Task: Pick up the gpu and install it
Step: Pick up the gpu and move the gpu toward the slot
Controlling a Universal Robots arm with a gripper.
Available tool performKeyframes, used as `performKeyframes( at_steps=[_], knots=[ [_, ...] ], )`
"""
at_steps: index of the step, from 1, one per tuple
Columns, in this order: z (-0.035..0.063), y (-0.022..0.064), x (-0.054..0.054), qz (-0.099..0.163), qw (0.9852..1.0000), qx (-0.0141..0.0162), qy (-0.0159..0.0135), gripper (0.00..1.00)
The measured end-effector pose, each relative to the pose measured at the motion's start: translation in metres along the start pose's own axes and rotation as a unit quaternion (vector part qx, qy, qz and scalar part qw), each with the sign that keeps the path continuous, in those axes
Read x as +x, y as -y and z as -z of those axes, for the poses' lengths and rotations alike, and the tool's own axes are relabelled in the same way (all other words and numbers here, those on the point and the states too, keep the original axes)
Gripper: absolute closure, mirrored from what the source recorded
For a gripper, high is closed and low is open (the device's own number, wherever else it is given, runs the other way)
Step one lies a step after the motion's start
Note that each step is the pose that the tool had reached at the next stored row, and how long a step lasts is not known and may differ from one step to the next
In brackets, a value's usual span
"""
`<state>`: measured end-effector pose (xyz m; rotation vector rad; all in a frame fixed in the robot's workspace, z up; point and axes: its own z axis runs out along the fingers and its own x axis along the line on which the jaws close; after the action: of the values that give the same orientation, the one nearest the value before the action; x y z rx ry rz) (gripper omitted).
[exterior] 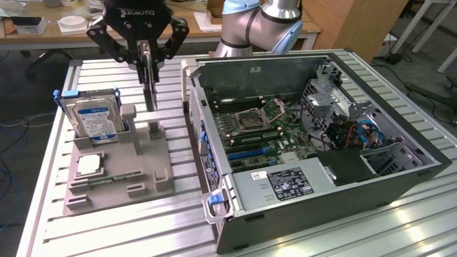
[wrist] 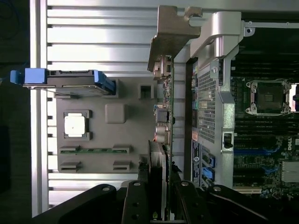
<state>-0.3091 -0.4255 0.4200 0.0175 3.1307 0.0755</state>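
A slatted aluminium table carries a grey moulded parts holder on the exterior view's left and an open computer case on its right, the two just beside each other. A hard drive with a blue-and-white label stands upright in a blue caddy at one end of the holder. A silver-topped processor chip lies flat in a square recess, and a narrow green memory stick lies near it in a slot. Inside the case, the green motherboard shows a CPU socket, a labelled power supply sits along the near wall, and blue cables curl by the drive bays. A wooden desk stands behind.
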Motion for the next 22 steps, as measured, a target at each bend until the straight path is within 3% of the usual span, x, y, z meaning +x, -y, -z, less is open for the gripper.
performKeyframes(
  at_steps=[22],
  knots=[
    [-0.0006,-0.0005,-0.043,0.000,1.0000,0.0000,0.0000,0.73]
  ],
)
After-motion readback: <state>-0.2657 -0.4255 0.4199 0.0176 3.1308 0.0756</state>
